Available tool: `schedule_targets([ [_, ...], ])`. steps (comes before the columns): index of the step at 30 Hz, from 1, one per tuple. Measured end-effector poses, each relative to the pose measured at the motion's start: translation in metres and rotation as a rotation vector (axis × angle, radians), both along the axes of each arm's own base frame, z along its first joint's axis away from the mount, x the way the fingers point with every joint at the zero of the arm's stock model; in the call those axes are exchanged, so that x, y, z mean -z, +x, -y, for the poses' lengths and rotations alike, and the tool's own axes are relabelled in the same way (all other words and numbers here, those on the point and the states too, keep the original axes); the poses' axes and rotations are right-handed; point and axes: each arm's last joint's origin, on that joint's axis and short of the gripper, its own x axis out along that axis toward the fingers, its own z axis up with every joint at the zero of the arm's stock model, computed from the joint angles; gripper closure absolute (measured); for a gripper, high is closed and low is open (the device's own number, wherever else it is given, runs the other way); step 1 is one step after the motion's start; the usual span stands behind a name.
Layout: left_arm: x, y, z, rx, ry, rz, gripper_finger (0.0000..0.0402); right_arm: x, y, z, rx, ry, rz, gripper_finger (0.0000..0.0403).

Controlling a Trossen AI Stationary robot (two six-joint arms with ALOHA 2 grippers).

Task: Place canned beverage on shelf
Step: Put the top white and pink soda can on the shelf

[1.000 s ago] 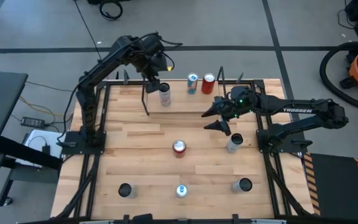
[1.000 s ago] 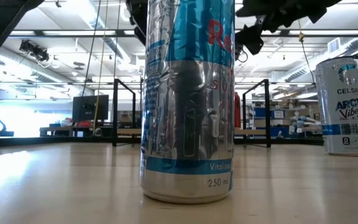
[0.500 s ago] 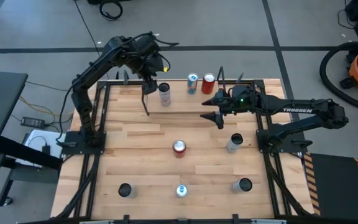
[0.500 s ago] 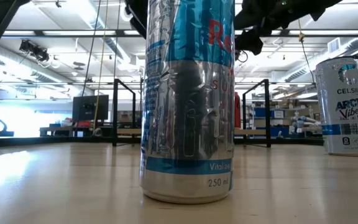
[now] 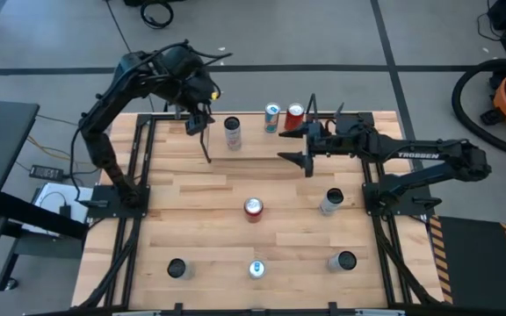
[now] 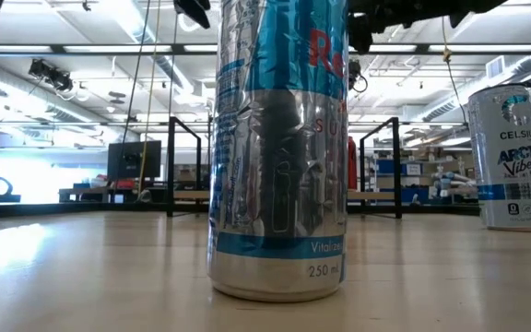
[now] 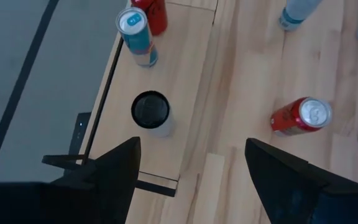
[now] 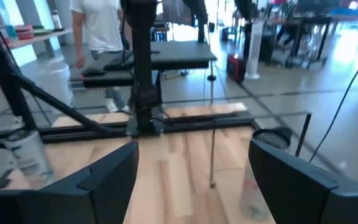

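Observation:
The shelf (image 5: pixel 251 139) is a pale board between two black wire frames at the table's far edge. Three cans stand upright on it: a silver one with a black top (image 5: pixel 232 132), also in the left wrist view (image 7: pixel 151 114), a blue-and-silver one (image 5: pixel 272 117) and a red one (image 5: pixel 295 115). My left gripper (image 5: pixel 196 125) is open and empty, raised to the left of the black-topped can, by the shelf's left frame. My right gripper (image 5: pixel 293 146) is open and empty, level, just in front of the shelf's right frame, pointing toward the table's left.
A red can (image 5: pixel 253 208) stands mid-table and a pale can (image 5: pixel 330 201) to its right. Three more cans stand near the front edge (image 5: pixel 177 268) (image 5: pixel 256 269) (image 5: pixel 344 261); the middle one fills the low view (image 6: pixel 279 148). A person (image 8: pixel 101 37) stands beyond the table.
My left gripper has drawn away from the black-topped can toward the table's left edge; the can stays upright on the shelf. My right gripper has gone toward the far edge and a little left, from beside the pale can to the shelf's right frame.

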Motion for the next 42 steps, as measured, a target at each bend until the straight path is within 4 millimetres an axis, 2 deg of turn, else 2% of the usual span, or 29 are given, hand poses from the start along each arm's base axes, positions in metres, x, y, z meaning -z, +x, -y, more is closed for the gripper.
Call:
schedule_targets([
  [6,-0.005,-0.004,0.008,-0.007,-0.01,0.023,0.0111,0.003,0.024,0.023,0.042,-0.067,-0.029,0.009],
  [14,-0.009,-0.006,0.018,0.02,-0.003,0.037,0.0111,0.001,0.06,0.051,-0.014,-0.158,-0.062,0.009],
  [20,-0.01,-0.019,0.022,0.015,0.002,0.032,0.0111,0.004,0.092,0.077,-0.025,-0.157,-0.101,0.009],
  [28,0.007,-0.03,0.028,0.014,-0.026,-0.04,0.0111,0.008,0.12,0.107,-0.06,-0.154,-0.16,0.009],
  [36,0.026,-0.042,0.034,-0.02,-0.08,-0.105,0.0111,0.027,0.139,0.136,-0.044,-0.12,-0.196,0.009],
  [42,0.034,-0.056,0.042,-0.057,-0.113,-0.117,0.0111,0.04,0.147,0.145,-0.056,-0.101,-0.217,0.009],
])
